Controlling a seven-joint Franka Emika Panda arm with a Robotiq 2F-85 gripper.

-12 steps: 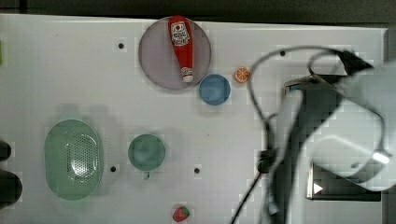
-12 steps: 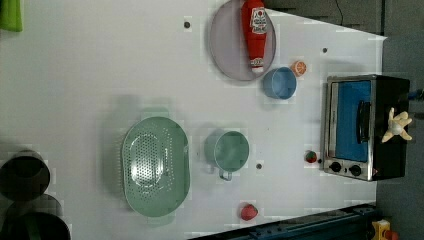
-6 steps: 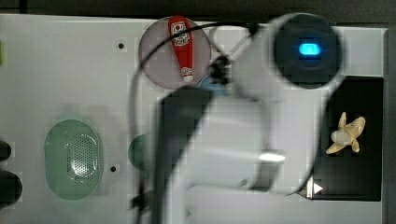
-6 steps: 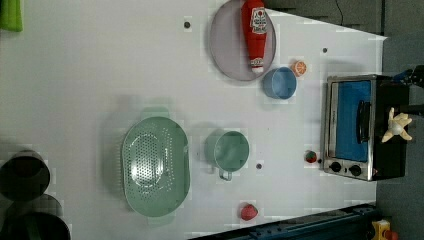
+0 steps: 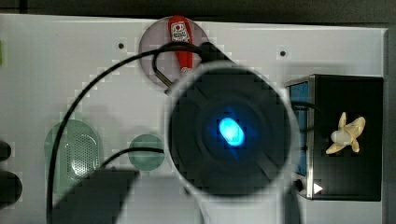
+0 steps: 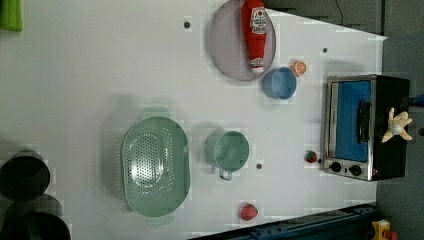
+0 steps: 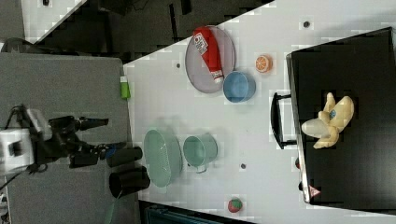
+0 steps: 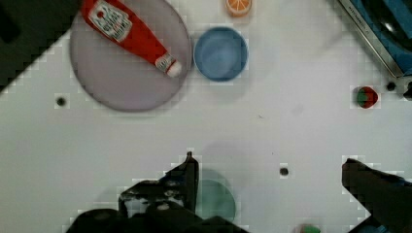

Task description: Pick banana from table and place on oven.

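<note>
Table (image 6: 100,75) is carrying oven (image 6: 390,165) at the left view's right. Gripper (image 8: 267,174) is hanging above table w/ fingers (image 8: 187,179) spread wide, holding nothing. Banana (image 5: 345,135) is lying on oven's black top.

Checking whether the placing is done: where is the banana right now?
The banana lies on the oven's black top, at the top view's right; in the right view it rests past the door handle.

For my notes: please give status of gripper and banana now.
Gripper open, empty, above the table. Banana lying on the oven top. Nothing in the way.
</note>
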